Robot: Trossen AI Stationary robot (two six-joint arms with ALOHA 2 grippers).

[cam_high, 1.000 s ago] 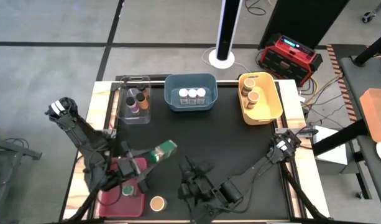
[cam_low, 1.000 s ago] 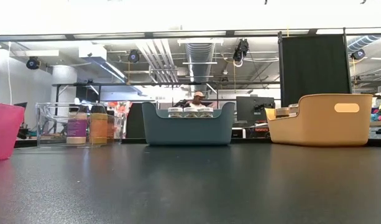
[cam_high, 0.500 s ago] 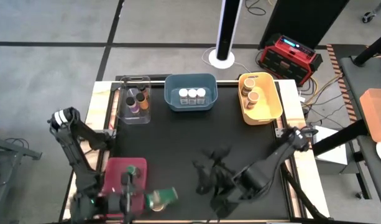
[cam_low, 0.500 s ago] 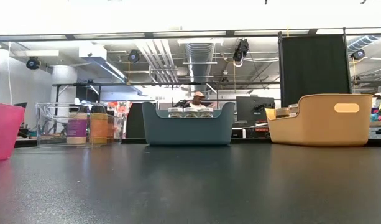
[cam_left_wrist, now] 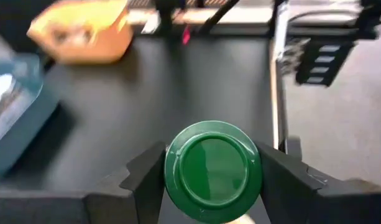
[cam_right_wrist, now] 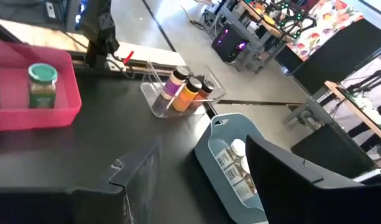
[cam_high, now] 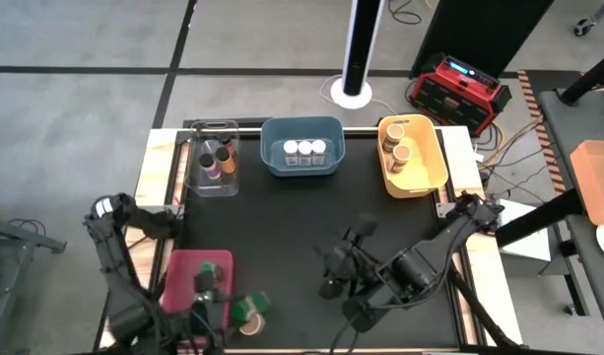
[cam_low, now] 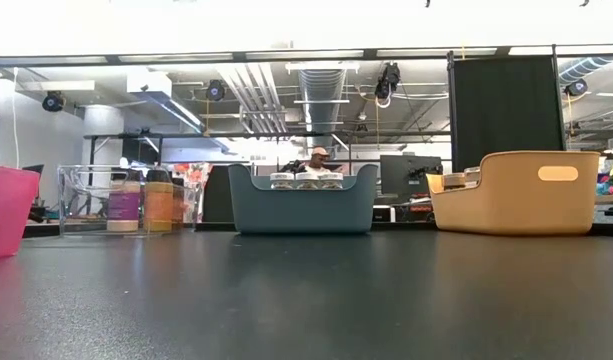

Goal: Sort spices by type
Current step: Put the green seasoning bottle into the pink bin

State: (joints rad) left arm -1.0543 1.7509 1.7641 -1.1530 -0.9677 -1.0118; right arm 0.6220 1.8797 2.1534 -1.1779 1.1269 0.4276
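Note:
My left gripper (cam_left_wrist: pixel 212 177) is shut on a green-lidded spice jar (cam_high: pixel 250 305) at the table's near edge, just right of the red bin (cam_high: pixel 179 296). Another green-lidded jar (cam_right_wrist: pixel 41 83) stands in that bin. Partly under the held jar, a tan-lidded jar (cam_high: pixel 248 325) stands on the table. Right of the middle, my right gripper (cam_high: pixel 341 258) hangs open over bare table with nothing between its fingers (cam_right_wrist: pixel 137 180). My left gripper pinches the jar between its two fingers (cam_left_wrist: pixel 146 180), which lie on opposite sides of the jar just behind the green lid (cam_left_wrist: pixel 212 168). The lid faces back toward the wrist, so the jar lies along the fingers. The jar's body is hidden behind the lid.
Along the far edge stand a clear bin (cam_high: pixel 198 173) with purple- and orange-labelled jars, a blue bin (cam_high: pixel 302 123) with white-lidded jars, and a yellow bin (cam_high: pixel 436 158) with brown-lidded jars. The black table top between the bins and both grippers is bare.
My left gripper has carried the green-lidded jar from over the table right of the red bin toward the near edge, turning as it went. My right gripper has drawn back toward the table's right and far side and has risen.

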